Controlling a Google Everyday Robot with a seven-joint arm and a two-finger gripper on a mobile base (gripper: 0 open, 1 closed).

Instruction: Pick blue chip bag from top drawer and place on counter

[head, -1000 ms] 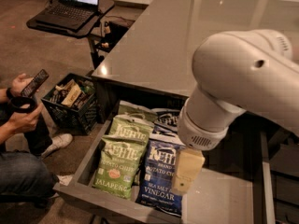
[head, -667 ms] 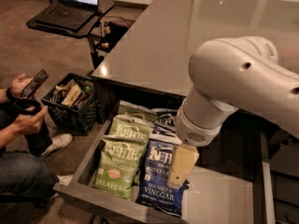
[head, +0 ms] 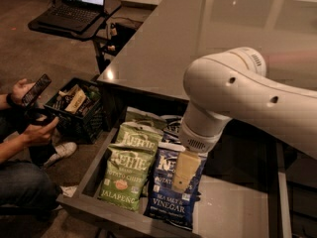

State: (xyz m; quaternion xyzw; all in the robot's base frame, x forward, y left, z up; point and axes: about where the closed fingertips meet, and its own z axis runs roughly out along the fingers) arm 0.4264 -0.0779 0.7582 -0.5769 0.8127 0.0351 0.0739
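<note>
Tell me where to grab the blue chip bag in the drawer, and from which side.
Come straight down from above. The blue chip bag lies flat and face up in the drawer, with a green bag close beside it, so its edges are poorly exposed. Pinch the puffed middle, where the gripper hangs over it.

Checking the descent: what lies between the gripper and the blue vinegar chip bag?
Nothing shows between them in the camera view: the tan gripper hangs over the blue chip bag.

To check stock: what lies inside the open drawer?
A green chip bag and a blue chip bag lie side by side; more bags behind are partly hidden. The claw, over the blue one, covers its middle.
</note>
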